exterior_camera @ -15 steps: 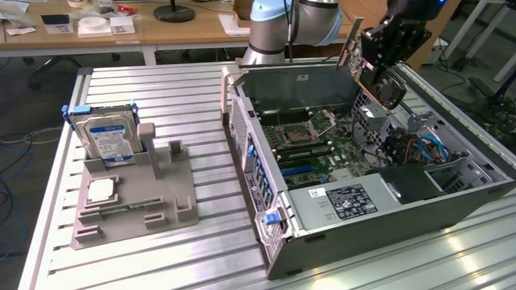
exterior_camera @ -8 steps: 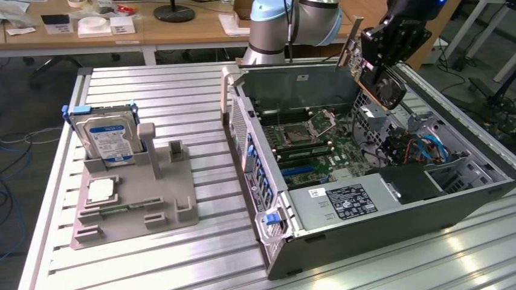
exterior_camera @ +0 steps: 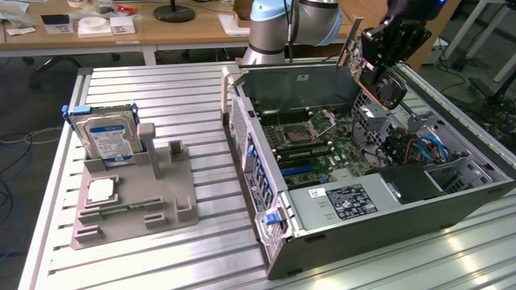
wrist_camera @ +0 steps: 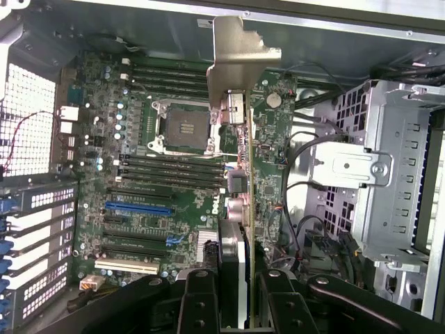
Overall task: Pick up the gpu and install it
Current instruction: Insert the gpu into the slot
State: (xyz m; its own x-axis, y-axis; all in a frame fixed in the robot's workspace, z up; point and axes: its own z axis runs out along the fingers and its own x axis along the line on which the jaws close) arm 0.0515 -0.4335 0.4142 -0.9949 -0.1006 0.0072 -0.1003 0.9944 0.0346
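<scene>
Here, black fingers [wrist_camera: 198, 306] pinch flat gpu [exterior_camera: 383, 87].

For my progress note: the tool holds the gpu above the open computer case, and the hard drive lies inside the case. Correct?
Not quite. In the exterior view the hard drive stands in the grey holder beside the computer case, not inside it. The tool does hold the gpu above the open case.

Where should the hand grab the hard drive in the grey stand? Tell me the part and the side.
Probably best: grip the hard drive by its upper half, coming from above. It stands on end in the grey stand, lower end slotted in, flat faces exposed.
</scene>
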